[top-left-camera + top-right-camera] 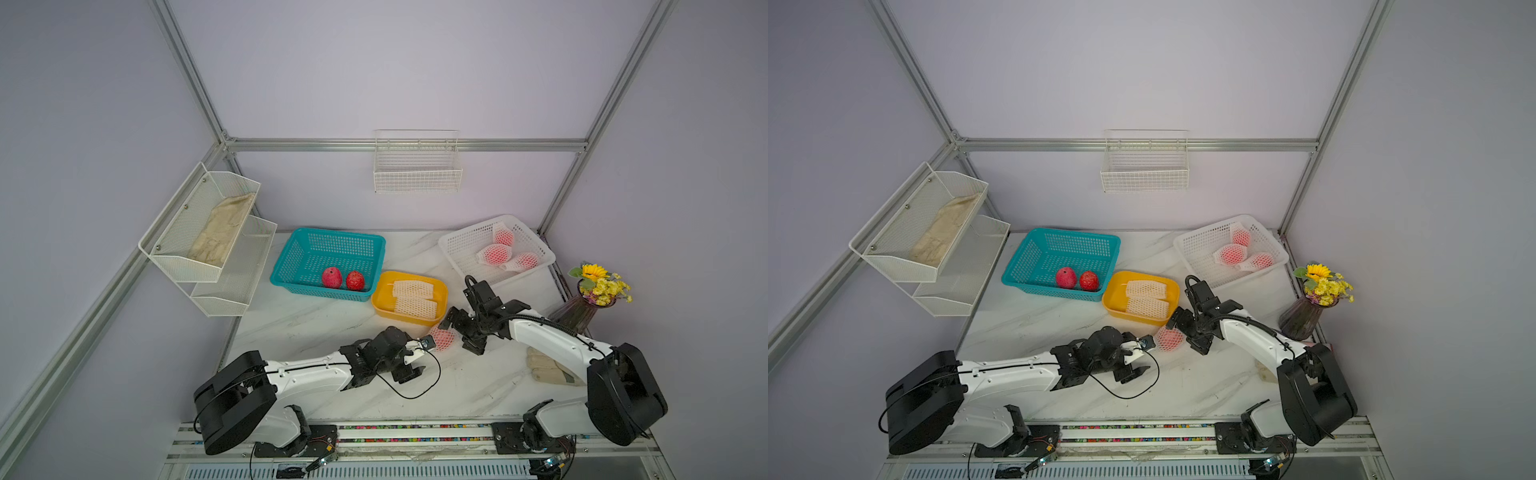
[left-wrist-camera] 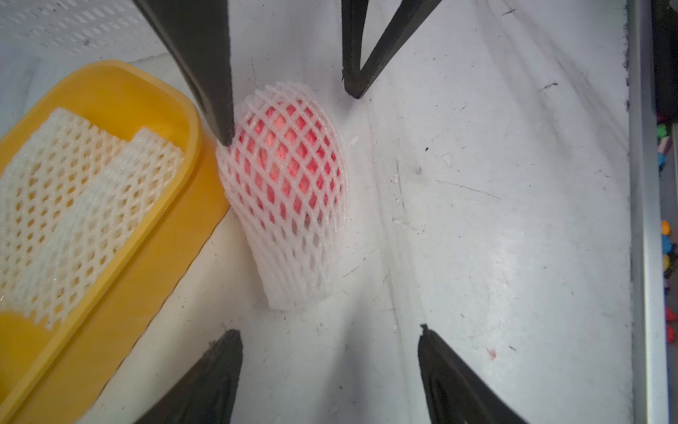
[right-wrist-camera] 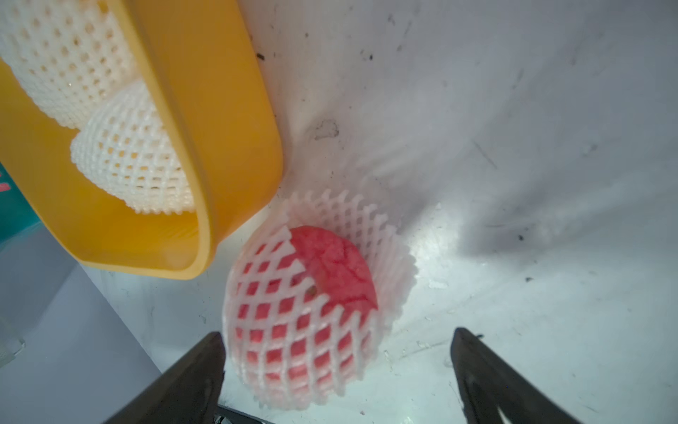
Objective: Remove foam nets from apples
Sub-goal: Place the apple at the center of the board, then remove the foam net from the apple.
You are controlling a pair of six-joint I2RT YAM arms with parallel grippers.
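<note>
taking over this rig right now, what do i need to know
Left hand: open, empty, facing the loose net end of the netted apple on the table.
Right hand: open around that apple's other end, not gripping.
Done: two bare apples in the teal basket, two empty nets in the yellow tray.
Left: the table apple, plus three more netted apples in the white basket.

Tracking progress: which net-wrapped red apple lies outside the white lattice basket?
The net-wrapped apple on the marble table beside the yellow plastic tray; the other three sit in the white lattice basket.
</note>
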